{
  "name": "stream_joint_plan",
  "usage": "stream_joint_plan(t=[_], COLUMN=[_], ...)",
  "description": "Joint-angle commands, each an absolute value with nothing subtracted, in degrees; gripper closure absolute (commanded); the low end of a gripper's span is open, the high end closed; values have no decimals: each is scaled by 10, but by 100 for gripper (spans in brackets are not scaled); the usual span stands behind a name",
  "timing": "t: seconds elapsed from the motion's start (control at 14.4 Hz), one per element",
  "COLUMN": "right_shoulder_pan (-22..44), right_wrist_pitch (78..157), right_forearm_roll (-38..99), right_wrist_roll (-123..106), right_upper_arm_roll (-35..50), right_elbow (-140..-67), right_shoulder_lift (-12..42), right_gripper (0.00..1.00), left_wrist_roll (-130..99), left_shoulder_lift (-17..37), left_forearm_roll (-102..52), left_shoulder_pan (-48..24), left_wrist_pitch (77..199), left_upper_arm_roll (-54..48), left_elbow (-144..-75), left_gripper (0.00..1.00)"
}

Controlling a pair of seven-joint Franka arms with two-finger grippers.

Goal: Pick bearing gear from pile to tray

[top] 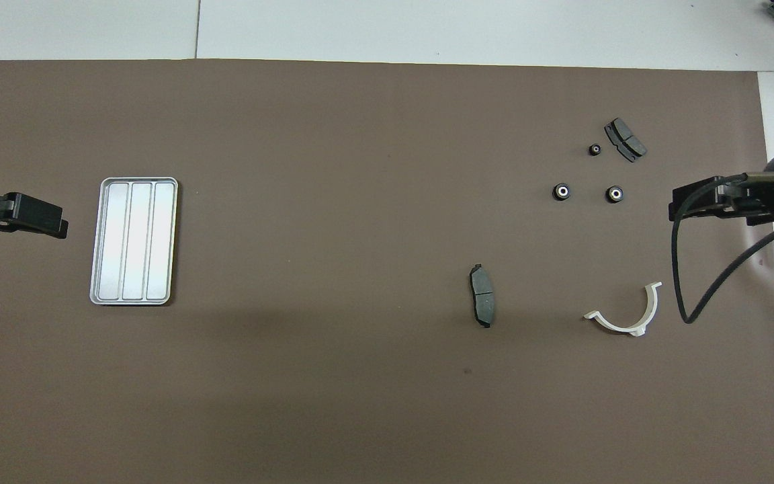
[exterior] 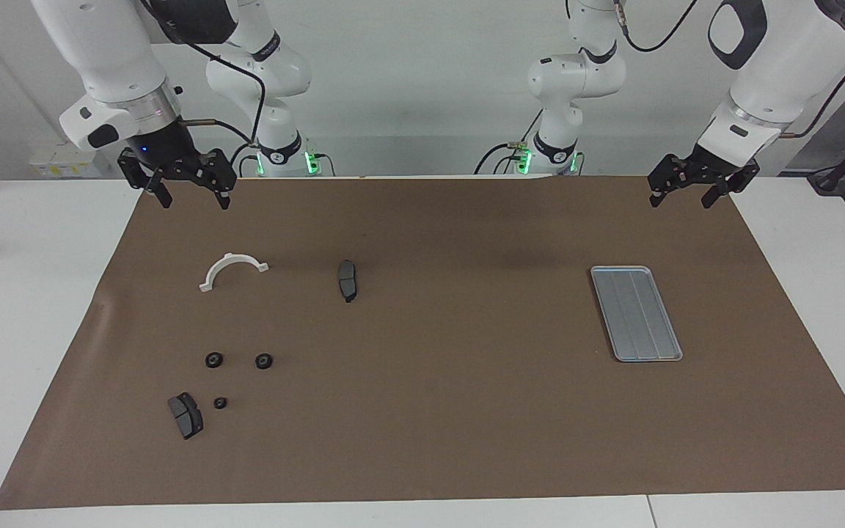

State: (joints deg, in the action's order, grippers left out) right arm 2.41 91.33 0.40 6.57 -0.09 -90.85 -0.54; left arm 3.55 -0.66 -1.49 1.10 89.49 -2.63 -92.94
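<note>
Black gears (exterior: 264, 361) lie on brown paper (exterior: 437, 411); my right gripper (exterior: 189, 192), fingers spread wide, hangs above the paper's robot-side edge, well apart.

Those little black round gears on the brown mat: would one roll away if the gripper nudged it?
Probably not far. Each black gear lies flat on its face on the brown mat, so a nudge would likely slide it. It looks stiff and small, so it may slip from the fingers. Tipped on edge, its round rim could roll.
</note>
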Motion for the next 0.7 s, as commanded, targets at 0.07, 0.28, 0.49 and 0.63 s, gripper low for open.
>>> stream_joint_plan(t=[0.07, 0.28, 0.49, 0.63], right_shoulder_pan=[18, 18, 16, 16], right_wrist_pitch=[909, 910, 911, 911], right_forearm_roll=[17, 26, 38, 40], right_wrist_roll=[71, 74, 84, 84], right_upper_arm_roll=[1, -1, -1, -3], right_elbow=[-921, -923, -924, -925], right_shoulder_lift=[-20, -20, -20, -20], right_gripper=[0, 0, 0, 0], left_wrist_roll=[40, 40, 40, 40], left_shoulder_lift=[-20, -20, -20, -20], left_forearm_roll=[-7, -7, -8, -7], left_shoulder_pan=[14, 14, 14, 14], left_wrist_pitch=[892, 891, 891, 891], left_upper_arm_roll=[-27, -27, -27, -27], left_elbow=[-942, -942, -942, -942], left_gripper=[0, 0, 0, 0])
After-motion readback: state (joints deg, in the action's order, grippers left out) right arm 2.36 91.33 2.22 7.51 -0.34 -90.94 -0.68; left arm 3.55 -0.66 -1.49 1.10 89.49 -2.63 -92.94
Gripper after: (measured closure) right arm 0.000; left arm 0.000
